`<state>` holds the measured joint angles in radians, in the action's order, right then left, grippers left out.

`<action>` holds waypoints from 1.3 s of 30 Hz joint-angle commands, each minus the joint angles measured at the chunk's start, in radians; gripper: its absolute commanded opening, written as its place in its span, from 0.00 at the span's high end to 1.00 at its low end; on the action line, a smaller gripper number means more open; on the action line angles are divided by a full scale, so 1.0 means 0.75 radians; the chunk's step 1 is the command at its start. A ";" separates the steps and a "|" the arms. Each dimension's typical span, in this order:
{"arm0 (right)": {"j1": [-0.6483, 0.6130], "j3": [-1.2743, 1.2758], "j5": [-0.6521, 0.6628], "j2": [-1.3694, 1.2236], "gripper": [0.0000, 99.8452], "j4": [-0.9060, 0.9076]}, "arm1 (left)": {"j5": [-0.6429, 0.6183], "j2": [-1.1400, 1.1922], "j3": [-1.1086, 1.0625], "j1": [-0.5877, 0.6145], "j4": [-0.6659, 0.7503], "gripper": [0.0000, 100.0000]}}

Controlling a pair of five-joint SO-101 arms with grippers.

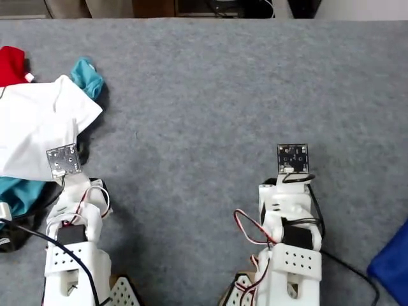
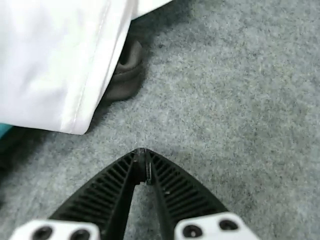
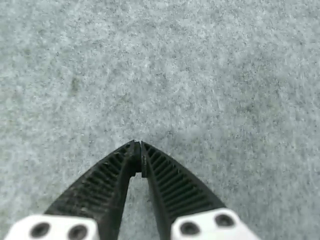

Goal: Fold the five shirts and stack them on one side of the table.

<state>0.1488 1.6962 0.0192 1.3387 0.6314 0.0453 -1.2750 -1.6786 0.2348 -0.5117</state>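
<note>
Carpeting of rough grey weave covers the whole table (image 1: 210, 95). At the near right edge, beside the right arm (image 1: 290, 233) but apart from it, a bright blue cloth (image 1: 392, 264) juts into the high view.

The heap of clothes lies on the left side of the table. A smooth white shirt (image 1: 35, 127) is spread on top. A crumpled teal shirt (image 1: 88, 75) pokes out past its far corner, and teal fabric also shows under its near hem. A red shirt (image 1: 11, 64) sits at the far left edge, and a dark rumpled garment (image 2: 125, 75) is tucked under the white shirt's edge.

The left arm (image 1: 73, 236) stands just beside this heap, its wrist camera overlapping the white shirt's near corner from above. The left gripper (image 2: 142, 156) has its black ribbed fingers pressed together at the tips, pinching nothing. It hangs over bare carpet, with the white hem and the dark garment near but not touching it. The right gripper (image 3: 137, 148) is likewise pressed together and empty, above bare grey carpet, well apart from the heap.
</note>
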 commanded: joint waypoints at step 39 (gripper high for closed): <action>-0.562 -0.089 -0.012 0.028 0.99 -0.188 | 0.653 -0.015 0.716 0.681 0.082 0.98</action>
<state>-0.2593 1.6916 0.0207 1.3387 0.5823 0.4411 -1.2750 -1.2566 0.6905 -0.4749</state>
